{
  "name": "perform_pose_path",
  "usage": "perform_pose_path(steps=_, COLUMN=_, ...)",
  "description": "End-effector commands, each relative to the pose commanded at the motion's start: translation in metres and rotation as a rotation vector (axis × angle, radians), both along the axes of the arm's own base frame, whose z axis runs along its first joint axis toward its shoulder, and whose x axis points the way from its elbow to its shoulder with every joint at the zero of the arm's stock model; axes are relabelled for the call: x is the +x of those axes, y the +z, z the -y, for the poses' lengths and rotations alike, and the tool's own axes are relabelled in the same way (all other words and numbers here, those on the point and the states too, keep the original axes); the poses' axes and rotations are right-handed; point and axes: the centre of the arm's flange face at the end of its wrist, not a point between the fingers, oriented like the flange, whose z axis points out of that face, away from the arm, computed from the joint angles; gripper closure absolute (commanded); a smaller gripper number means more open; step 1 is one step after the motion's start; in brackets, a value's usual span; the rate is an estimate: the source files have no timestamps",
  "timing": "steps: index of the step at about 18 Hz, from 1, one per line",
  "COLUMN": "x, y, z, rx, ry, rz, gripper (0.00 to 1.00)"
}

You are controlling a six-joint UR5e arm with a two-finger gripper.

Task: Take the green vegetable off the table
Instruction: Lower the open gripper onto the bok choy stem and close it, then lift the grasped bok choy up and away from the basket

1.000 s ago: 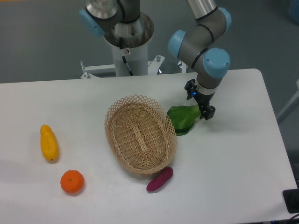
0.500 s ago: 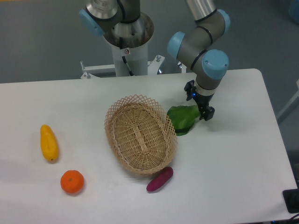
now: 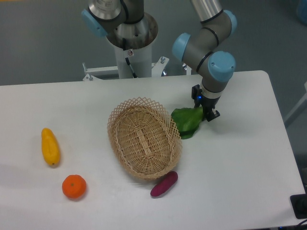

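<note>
The green vegetable (image 3: 187, 121) lies on the table (image 3: 240, 158), its leafy end tucked just beside the right rim of the wicker basket (image 3: 144, 143) and its other end reaching up toward the gripper (image 3: 206, 112). From where I sit it looks to be resting on the tabletop, not lifted.

What I notice against the pictures from a moment ago is the gripper itself. A second back, its outer finger stood out to the right of the vegetable, with a clear gap; now that finger has drawn in and the dark tips sit tight at the vegetable's upper right edge. The arm has barely shifted, and the vegetable has not moved at all. I read this as the fingers closing on the near end of the vegetable, so the grasp step is under way or just finished. I should say the fingertips are small and dark in this view, so I cannot be sure they truly pinch the leaf and have not merely closed alongside it.

If the grip is good, the lift is what remains. The hold seems to be on one end only, so the soft leaf might droop or slip, and it could brush the basket rim as it rises.

Well apart from all this, the yellow fruit (image 3: 50, 146) and the orange (image 3: 74, 186) sit at the left of the table, and the purple piece (image 3: 164, 184) lies just below the basket.
</note>
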Motion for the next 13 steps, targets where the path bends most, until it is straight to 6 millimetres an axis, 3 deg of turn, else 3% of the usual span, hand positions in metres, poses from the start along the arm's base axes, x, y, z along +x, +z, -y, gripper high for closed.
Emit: perform_pose_path(steps=13, x=-0.049, y=0.082, z=-0.01, rx=-0.06, ry=-0.003, rz=-0.049, gripper=0.67)
